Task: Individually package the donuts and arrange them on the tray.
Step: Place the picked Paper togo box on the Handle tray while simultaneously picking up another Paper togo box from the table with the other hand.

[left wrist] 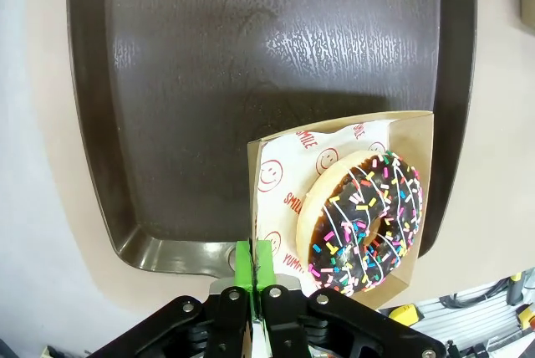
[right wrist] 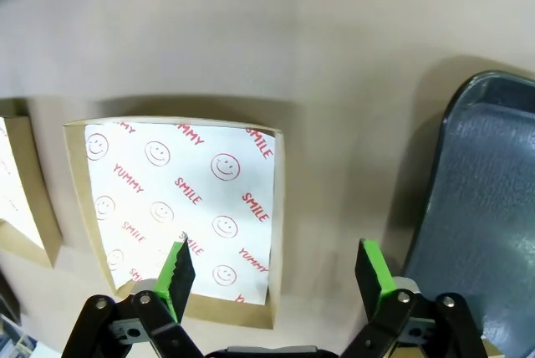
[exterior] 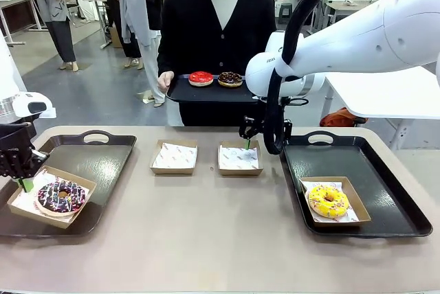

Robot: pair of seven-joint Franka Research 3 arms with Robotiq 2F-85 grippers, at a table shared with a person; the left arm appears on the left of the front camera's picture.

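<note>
Two done: yellow donut (exterior: 328, 201) boxed on the right tray (exterior: 385, 177), sprinkled donut (exterior: 62, 196) in its box (exterior: 31, 215) at the left tray's (exterior: 96, 160) near corner, left claw (left wrist: 252, 262) pinched shut on that box's rim. Right claw (right wrist: 272, 266) wide open, empty, over an empty box (right wrist: 175, 191) mid-tabletop. Red donut (exterior: 201, 77) and chocolate donut (exterior: 229, 78) sit unboxed on the person's tray (exterior: 182, 93).

Bright, even overhead lighting is recorded in all views, with a broad glare patch noted on the dark tray (left wrist: 184, 107) in the left wrist view, soft shadows observed beside the paper box (right wrist: 277, 207) in the right wrist view, and wide-angle bending seen at wrist-view edges.
</note>
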